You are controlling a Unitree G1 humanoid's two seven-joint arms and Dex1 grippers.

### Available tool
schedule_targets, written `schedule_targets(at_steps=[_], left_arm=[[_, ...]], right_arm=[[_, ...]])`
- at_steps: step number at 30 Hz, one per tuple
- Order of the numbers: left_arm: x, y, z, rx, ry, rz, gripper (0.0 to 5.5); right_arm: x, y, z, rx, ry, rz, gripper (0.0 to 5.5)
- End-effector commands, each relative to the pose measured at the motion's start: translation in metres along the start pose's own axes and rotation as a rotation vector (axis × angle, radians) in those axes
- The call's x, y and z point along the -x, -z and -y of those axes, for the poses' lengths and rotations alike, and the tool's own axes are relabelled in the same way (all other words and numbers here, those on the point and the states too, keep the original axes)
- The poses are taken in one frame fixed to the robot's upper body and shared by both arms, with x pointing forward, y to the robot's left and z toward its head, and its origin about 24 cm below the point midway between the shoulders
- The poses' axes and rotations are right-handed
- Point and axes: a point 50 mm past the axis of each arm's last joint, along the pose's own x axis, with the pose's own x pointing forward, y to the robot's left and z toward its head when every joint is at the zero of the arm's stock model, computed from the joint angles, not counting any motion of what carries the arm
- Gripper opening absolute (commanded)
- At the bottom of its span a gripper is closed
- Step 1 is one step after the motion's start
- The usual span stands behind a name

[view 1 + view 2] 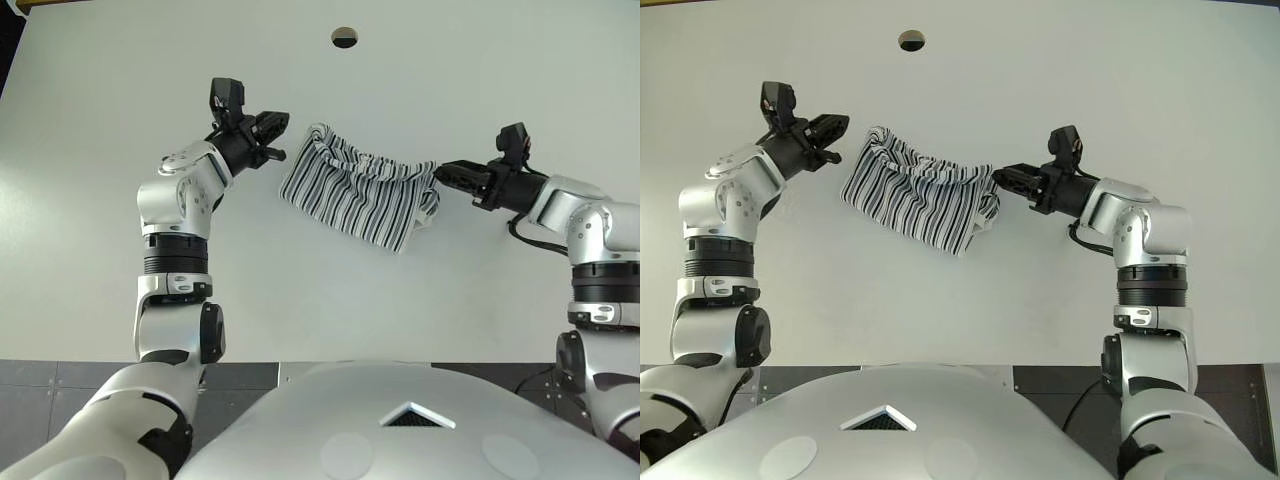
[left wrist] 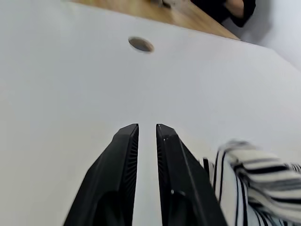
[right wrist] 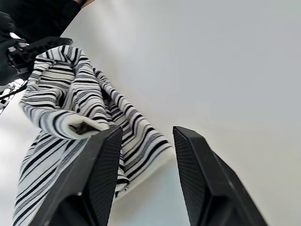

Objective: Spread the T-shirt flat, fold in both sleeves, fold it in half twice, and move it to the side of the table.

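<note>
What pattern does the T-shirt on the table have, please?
The T-shirt has black and white stripes, clearest in the right wrist view.

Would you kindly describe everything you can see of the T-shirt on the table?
The T-shirt is soft fabric with thin black and white stripes. It is not spread flat: it lies bunched and creased in a heap on the white table, with folds raised at its left end. The left pincer is open just beside that end, apart from it. The right pincer is open at the opposite end, close against the cloth; whether it touches cannot be told.
</note>
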Motion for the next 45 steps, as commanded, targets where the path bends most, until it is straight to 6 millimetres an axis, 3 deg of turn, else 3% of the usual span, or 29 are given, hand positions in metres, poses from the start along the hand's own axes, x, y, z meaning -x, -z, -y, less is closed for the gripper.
schedule_targets(at_steps=[1,3,6,8,10,16,20,26,30,36,41,45], left_arm=[[0.011,-0.013,0.006,-0.079,0.052,0.116,0.69],[0.021,-0.013,0.020,-0.138,0.165,0.143,0.69],[0.039,-0.002,0.044,-0.223,0.348,0.134,0.13],[0.050,0.009,0.059,-0.296,0.504,0.087,0.10],[0.055,0.018,0.066,-0.367,0.576,0.034,0.10],[0.054,0.034,0.065,-0.492,0.605,-0.059,0.10],[0.036,0.044,0.063,-0.565,0.552,-0.108,0.10],[0.001,0.052,0.078,-0.625,0.574,-0.126,0.10],[-0.023,0.038,0.088,-0.572,0.588,-0.075,0.10],[-0.064,0.008,0.066,-0.437,0.281,-0.048,0.10],[-0.063,-0.004,0.039,-0.460,0.108,-0.009,0.10],[-0.037,-0.019,0.012,-0.439,0.026,0.127,0.10]], right_arm=[[0.004,0.003,0.005,-0.003,0.040,0.000,1.98],[0.004,0.005,0.005,0.009,0.042,0.004,1.71],[0.006,-0.007,-0.001,0.117,0.036,0.128,0.98],[0.012,-0.025,-0.023,0.268,-0.040,0.291,0.59],[0.013,-0.028,-0.049,0.431,-0.123,0.354,0.24],[-0.009,-0.004,-0.098,0.732,-0.312,0.289,0.13],[-0.019,0.016,-0.108,0.808,-0.410,0.204,0.13],[-0.034,0.036,-0.086,0.977,-0.339,0.035,0.13],[-0.039,0.057,-0.060,1.175,-0.253,-0.171,0.13],[-0.025,0.081,-0.034,1.286,-0.242,-0.411,0.13],[-0.005,0.078,-0.014,1.351,-0.201,-0.540,0.13],[0.027,0.056,0.008,1.391,-0.110,-0.621,0.13]])
